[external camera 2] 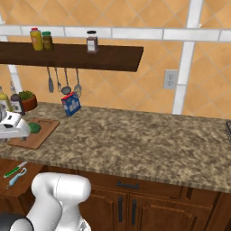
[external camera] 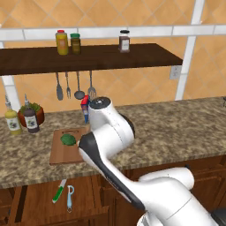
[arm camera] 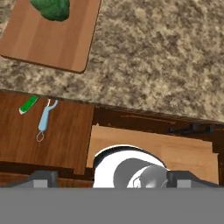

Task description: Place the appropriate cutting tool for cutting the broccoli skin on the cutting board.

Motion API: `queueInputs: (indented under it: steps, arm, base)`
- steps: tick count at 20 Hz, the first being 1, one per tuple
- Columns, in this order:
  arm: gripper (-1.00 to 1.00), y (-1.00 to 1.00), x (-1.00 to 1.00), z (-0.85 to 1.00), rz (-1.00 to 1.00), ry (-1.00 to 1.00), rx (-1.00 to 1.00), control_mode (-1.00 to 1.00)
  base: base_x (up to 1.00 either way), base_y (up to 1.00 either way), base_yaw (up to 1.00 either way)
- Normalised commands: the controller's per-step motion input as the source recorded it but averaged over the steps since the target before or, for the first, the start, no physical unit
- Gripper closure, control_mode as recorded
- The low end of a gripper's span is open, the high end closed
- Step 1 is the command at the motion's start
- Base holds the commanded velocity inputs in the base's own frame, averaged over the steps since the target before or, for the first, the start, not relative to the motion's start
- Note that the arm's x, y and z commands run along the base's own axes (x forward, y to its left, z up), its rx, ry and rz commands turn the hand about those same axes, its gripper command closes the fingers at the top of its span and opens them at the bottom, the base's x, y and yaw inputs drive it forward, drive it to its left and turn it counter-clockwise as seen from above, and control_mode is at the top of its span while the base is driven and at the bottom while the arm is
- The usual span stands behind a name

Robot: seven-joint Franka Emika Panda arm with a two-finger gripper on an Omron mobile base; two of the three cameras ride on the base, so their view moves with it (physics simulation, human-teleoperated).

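Only blade-hidden knife [arm camera: 29, 104] beside peeler [arm camera: 44, 121], hand view.

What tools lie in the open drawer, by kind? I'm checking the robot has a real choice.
Knife, green handle: 1
Peeler, light blue: 1
Total: 2

Green-handled knife [external camera: 59, 191] lying flat in an open drawer beside the blue peeler, dark green broccoli [external camera: 68, 139] sitting on the wooden board [external camera: 66, 151] on the counter above
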Motion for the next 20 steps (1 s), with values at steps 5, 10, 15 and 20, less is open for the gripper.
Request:
queueInputs:
  steps: [5,10,15,20]
  arm:
    - [-1.00,0.60,-0.65,-0.64,0.06,0.04,0.00,-1.00]
    - [-1.00,0.92,-0.07,-0.28,0.00,0.10,0.01,-1.00]
    - [-1.00,1.00,0.00,-0.29,-0.01,0.07,0.00,-1.00]
    - [-1.00,0.62,0.03,-0.52,-0.03,0.09,0.00,-1.00]
  base:
    - [0.00,0.00,0.00]
    - [0.00,0.00,0.00]
    - [0.00,0.00,0.00]
    - [0.00,0.00,0.00]
